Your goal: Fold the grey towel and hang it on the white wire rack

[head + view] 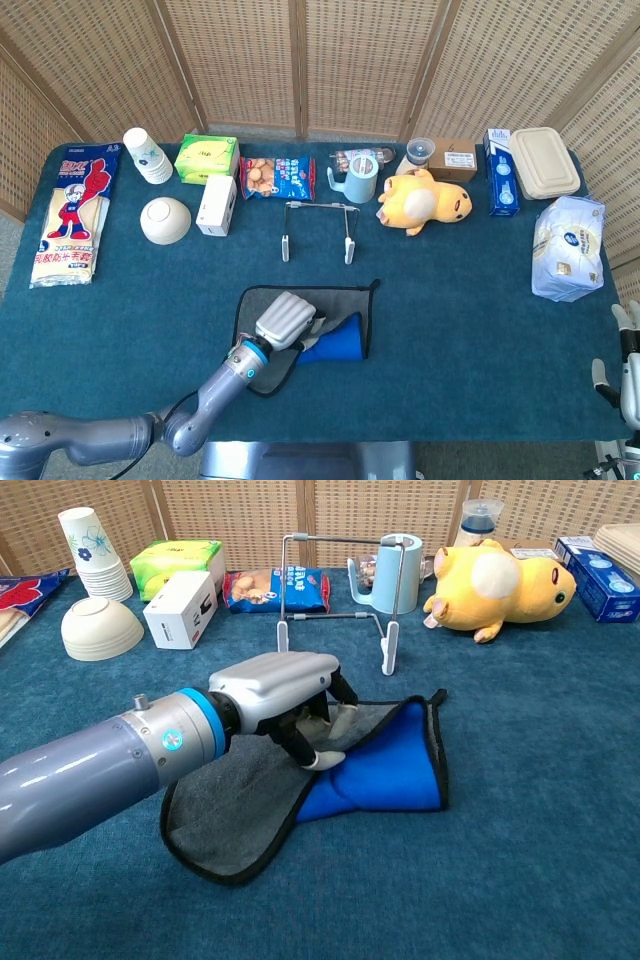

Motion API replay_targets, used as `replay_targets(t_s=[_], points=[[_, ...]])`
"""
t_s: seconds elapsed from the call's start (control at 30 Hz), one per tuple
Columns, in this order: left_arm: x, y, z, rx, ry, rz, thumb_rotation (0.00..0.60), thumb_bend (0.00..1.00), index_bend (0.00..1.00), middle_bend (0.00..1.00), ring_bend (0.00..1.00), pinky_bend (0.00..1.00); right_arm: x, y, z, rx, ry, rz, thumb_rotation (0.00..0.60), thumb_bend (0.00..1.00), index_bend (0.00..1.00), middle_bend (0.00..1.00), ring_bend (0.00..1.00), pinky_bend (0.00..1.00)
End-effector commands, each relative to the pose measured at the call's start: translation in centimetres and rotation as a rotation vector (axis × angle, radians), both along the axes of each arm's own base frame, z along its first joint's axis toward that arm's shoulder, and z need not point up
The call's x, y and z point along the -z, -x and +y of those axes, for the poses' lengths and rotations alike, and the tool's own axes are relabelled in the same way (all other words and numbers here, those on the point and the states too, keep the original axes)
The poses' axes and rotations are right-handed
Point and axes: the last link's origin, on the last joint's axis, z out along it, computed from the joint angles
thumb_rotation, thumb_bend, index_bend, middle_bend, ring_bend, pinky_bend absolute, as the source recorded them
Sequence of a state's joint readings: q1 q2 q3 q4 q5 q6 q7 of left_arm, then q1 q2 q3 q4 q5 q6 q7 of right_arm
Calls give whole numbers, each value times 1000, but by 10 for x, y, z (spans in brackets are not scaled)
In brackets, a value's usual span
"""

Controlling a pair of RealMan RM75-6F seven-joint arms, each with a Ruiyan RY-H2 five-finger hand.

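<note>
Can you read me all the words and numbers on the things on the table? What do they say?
No text is sharp enough to quote.
Cartoon packet: big characters, too blurred to read.
Blue snack bag: print too small to read.
Green box: print too blurred to read.
Blue box: print too small to read.
White wrapped pack: round logo, unreadable.

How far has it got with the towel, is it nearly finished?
Not nearly. The left hand grips the near edge of the grey towel and carries it toward the far edge, showing the blue underside, so the first fold is under way. The right hand waits at the table's edge. Left to do: finish folding, then hang the towel on the white wire rack, which is bare.
</note>
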State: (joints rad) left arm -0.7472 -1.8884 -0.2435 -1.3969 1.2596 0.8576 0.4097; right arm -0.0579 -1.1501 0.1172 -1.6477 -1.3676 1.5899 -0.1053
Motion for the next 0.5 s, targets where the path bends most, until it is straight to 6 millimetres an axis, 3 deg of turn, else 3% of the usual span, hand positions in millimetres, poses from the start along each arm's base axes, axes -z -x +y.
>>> replay_targets(t_s=[0.03, 0.5], points=[[2, -7, 10, 21, -17, 3, 600, 458, 645, 1000, 1000, 1000, 0, 1, 0, 3, 0, 0, 600, 390, 76, 38, 0, 0], [14, -19, 32, 81, -47, 47, 600, 459, 643, 1000, 1000, 1000, -3, 4, 4, 17, 15, -13, 600, 390, 75, 38, 0, 0]])
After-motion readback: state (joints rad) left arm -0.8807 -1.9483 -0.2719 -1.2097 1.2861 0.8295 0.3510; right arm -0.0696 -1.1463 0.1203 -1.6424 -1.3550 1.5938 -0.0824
